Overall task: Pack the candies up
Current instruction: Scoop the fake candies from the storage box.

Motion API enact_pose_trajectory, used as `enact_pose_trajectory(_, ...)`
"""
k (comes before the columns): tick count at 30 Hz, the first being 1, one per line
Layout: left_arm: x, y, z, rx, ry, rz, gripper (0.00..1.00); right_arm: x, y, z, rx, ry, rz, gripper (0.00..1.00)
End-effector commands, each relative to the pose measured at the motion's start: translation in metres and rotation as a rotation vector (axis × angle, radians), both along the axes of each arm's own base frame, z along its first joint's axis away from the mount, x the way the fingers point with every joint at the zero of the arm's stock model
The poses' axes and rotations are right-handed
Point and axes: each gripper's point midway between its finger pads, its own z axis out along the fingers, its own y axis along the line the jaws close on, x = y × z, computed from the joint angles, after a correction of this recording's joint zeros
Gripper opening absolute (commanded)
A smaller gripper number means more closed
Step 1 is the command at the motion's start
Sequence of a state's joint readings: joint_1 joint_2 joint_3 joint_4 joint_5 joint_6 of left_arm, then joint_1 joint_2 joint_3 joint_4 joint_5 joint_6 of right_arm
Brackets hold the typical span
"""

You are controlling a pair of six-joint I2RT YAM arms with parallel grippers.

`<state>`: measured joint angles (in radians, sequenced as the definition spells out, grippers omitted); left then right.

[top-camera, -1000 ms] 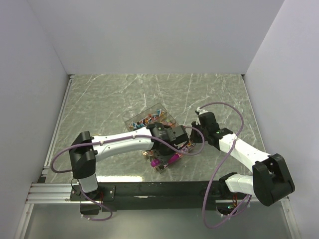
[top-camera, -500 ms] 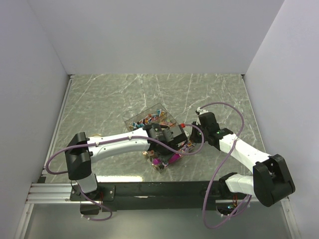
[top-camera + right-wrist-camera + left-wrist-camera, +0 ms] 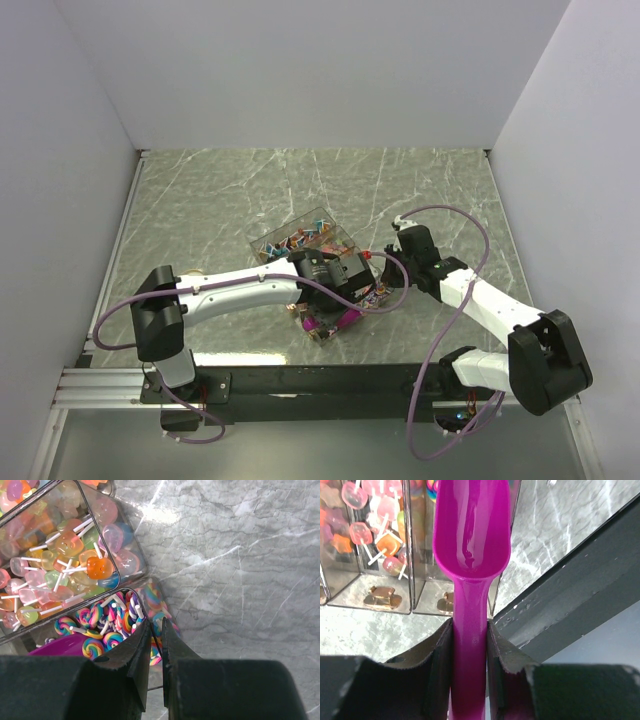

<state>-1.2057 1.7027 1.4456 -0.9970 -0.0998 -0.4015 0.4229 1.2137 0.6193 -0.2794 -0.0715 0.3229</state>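
A clear compartment box [image 3: 268,243] holds the candies [image 3: 302,239]. Pastel lollipops [image 3: 65,555] fill one compartment and rainbow swirl lollipops [image 3: 107,620] fill the one beside it. My left gripper [image 3: 333,283] is shut on the handle of the magenta scoop [image 3: 335,320]. In the left wrist view the scoop [image 3: 472,530] is empty and points at the box [image 3: 410,580], with candies [image 3: 375,535] behind its clear wall. My right gripper [image 3: 386,276] is shut on the thin clear wall of the swirl compartment [image 3: 161,645]. The scoop's tip [image 3: 60,646] shows inside that compartment.
The box stands on a grey marble tabletop [image 3: 220,200]. White walls enclose the left, back and right sides. A dark rail [image 3: 580,580] runs along the table's near edge, close to the scoop. Purple cables [image 3: 450,215] loop off both arms.
My left gripper has shifted slightly left with the scoop, and its elbow has swung left. The right gripper has stayed clamped on the box wall.
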Motion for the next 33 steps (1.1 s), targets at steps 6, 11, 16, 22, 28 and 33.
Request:
enact_pose_trajectory(6, 0.012, 0.003, 0.012, -0.029, -0.058, 0.002, 0.01, -0.016, 0.006, 0.002, 0.000, 0.067, 0.007, 0.00)
enact_pose_trajectory(11, 0.011, 0.020, 0.014, 0.036, -0.058, 0.006, 0.01, -0.015, 0.007, 0.003, -0.011, 0.062, 0.014, 0.00)
enact_pose_trajectory(16, 0.005, 0.035, 0.007, 0.091, -0.035, 0.005, 0.01, -0.013, 0.005, 0.001, -0.031, 0.058, 0.013, 0.00)
enact_pose_trajectory(22, 0.000, 0.052, 0.002, 0.136, -0.026, 0.016, 0.01, -0.007, 0.001, 0.004, -0.058, 0.043, -0.005, 0.00)
enact_pose_trajectory(28, 0.001, 0.064, 0.011, 0.141, -0.039, 0.034, 0.01, -0.003, 0.000, 0.005, -0.071, 0.040, -0.007, 0.00)
enact_pose_trajectory(33, -0.001, 0.064, 0.010, 0.132, -0.018, 0.008, 0.01, -0.003, 0.001, 0.005, -0.076, 0.041, 0.001, 0.00)
